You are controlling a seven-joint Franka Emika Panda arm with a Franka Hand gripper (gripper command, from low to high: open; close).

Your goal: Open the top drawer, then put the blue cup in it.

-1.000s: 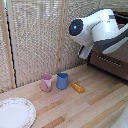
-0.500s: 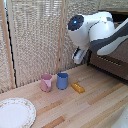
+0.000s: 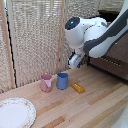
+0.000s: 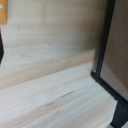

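A pale wooden plank tabletop (image 3: 95, 102) is backed by a woven reed screen (image 3: 35, 35). The white arm's gripper (image 3: 75, 62) is seen above the small glossy blue cup (image 3: 62, 80); its fingers are open.

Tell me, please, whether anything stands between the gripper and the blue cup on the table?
Nothing visible does. The gripper hangs above the table, up and toward the exterior view's right of the blue cup; the pink cup and yellow block flank the cup, off that line.

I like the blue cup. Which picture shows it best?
The exterior view. There the blue cup stands upright and whole on the wooden tabletop, between a pink cup and a yellow block. The wrist view shows no cup.
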